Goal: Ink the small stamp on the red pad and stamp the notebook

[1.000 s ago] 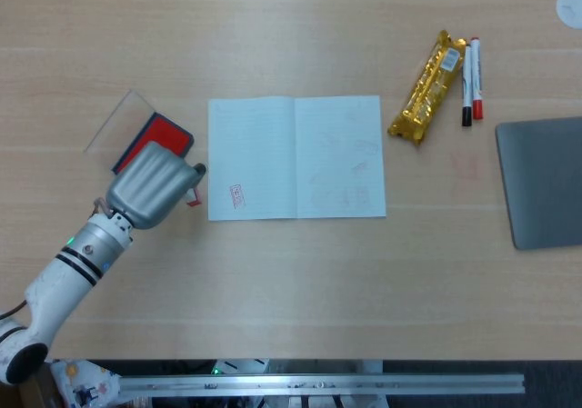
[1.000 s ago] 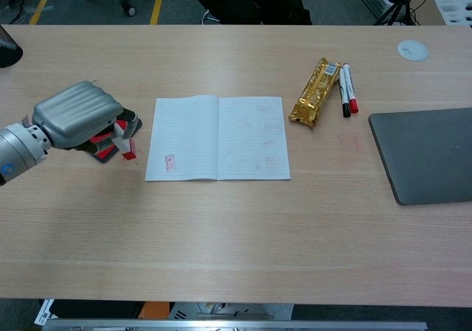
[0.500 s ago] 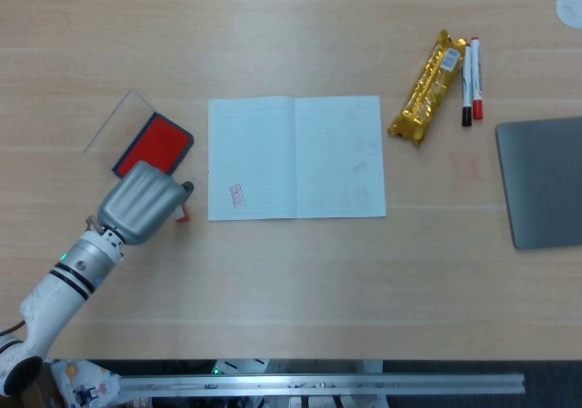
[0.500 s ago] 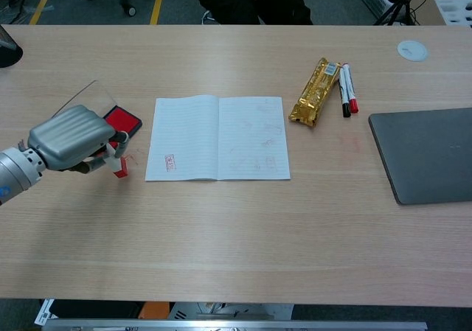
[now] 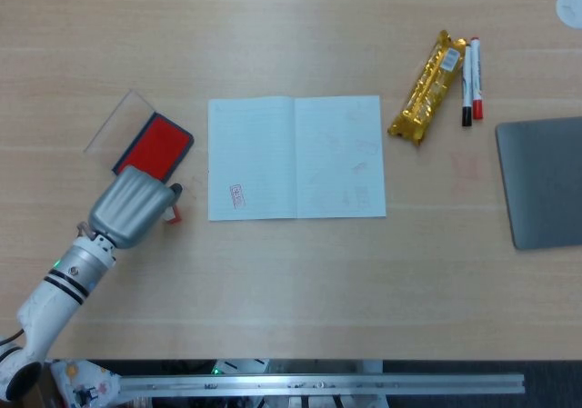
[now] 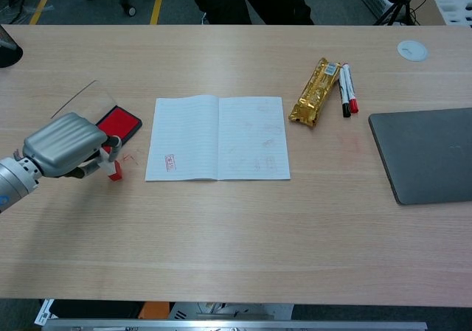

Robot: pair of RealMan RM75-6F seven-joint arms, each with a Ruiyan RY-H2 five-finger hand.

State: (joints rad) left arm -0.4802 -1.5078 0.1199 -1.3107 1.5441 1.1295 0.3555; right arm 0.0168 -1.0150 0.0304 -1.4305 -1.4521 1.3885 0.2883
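Note:
My left hand (image 5: 132, 208) (image 6: 62, 145) holds the small red and white stamp (image 6: 114, 169) (image 5: 173, 213) just above or on the table, left of the open notebook (image 5: 296, 157) (image 6: 217, 138). The notebook's left page carries a small red stamp mark (image 5: 237, 195) (image 6: 170, 161). The red ink pad (image 5: 155, 144) (image 6: 118, 122) lies open behind the hand, its clear lid (image 5: 118, 122) folded back to the left. My right hand shows in neither view.
A gold snack bar (image 5: 427, 88) (image 6: 316, 92) and two markers (image 5: 470, 79) (image 6: 345, 89) lie right of the notebook. A grey laptop (image 5: 542, 183) (image 6: 424, 152) sits at the right edge. A white disc (image 6: 411, 49) is at the far right corner.
My left hand has drawn back down and to the left with the stamp, away from the notebook edge, uncovering the ink pad.

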